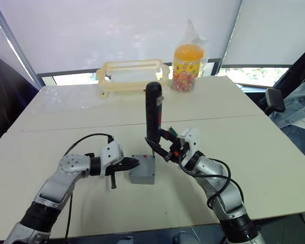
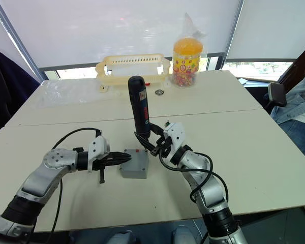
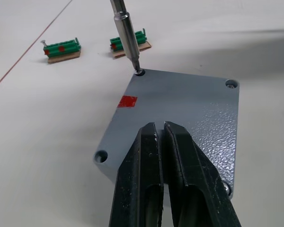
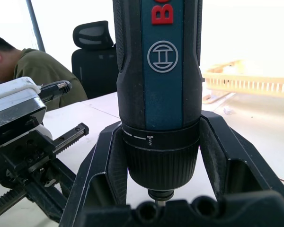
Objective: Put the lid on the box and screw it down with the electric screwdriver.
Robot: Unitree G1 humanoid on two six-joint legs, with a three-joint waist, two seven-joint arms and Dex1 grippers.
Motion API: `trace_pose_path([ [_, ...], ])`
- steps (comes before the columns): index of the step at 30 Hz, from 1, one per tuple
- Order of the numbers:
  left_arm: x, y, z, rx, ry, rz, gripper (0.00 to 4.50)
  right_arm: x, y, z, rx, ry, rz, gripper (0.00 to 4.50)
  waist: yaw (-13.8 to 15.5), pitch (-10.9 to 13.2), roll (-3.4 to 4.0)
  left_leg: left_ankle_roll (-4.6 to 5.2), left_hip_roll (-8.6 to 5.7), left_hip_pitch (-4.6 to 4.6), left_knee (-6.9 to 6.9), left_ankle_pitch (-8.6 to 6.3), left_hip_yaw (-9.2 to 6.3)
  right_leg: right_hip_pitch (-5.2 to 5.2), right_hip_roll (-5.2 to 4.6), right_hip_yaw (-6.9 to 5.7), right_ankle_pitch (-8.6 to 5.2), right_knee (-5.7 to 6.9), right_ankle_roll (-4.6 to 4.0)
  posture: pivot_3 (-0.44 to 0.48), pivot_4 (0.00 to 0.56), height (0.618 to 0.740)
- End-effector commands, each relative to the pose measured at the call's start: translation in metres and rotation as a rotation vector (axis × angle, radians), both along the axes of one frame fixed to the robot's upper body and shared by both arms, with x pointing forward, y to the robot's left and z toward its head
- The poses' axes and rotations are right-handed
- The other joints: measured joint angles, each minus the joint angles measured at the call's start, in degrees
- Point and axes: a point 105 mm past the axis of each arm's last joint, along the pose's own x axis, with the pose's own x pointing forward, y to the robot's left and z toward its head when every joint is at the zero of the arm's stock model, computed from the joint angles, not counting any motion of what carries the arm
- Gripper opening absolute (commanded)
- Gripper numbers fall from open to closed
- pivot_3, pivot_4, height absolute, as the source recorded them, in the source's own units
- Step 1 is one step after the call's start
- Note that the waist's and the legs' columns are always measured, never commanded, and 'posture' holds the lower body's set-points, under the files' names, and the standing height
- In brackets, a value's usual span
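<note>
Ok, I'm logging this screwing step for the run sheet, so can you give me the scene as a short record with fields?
lid: on the box, a red mark on top
electric screwdriver: upright, bit in a corner screw hole of the lid
right gripper: shut on the electric screwdriver
left gripper: shut, pressed on the lid's edge
other corner holes: three more visible, screws not discernible
table: two small green blocks beyond the box; cream tray and candy jar at the far edge

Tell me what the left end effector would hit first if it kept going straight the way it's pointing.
Probably the lid: the left end effector, shut, lies over the lid on the box, slanting down toward it.
</note>
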Motion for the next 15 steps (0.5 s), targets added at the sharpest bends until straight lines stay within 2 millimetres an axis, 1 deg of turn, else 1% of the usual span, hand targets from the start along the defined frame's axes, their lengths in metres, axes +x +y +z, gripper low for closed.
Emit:
trace_pose_path([
  [1, -0.006, 0.002, -0.018, 0.062, 0.095, 0.010, 0.26, -0.003, 0.003, 0.000, -0.007, -0.015, 0.011, 1.74, 0.0, 0.0, 0.00, 0.00, 0.00, 0.00, 0.00, 0.00, 0.00, 0.00, 0.00, 0.00, 0.00, 0.00, 0.00, 0.000, 0.150, 0.740],
  [6, -0.006, -0.001, -0.009, 0.060, 0.096, 0.011, 0.26, -0.002, 0.004, -0.010, -0.040, -0.006, 0.003, 1.74, 0.0, 0.0, -0.02, 0.00, 0.01, -0.02, -0.06, 0.00, -0.01, -0.05, 0.00, 0.00, -0.02, -0.03, 0.00, 0.000, 0.150, 0.740],
  [15, -0.007, -0.002, -0.003, 0.078, 0.104, 0.014, 0.26, 0.001, 0.001, -0.021, -0.069, 0.014, -0.008, 1.74, 0.0, 0.1, -0.11, -0.01, 0.02, -0.04, -0.09, -0.01, -0.02, -0.08, 0.00, 0.00, -0.07, -0.06, -0.04, 0.000, 0.150, 0.740],
])
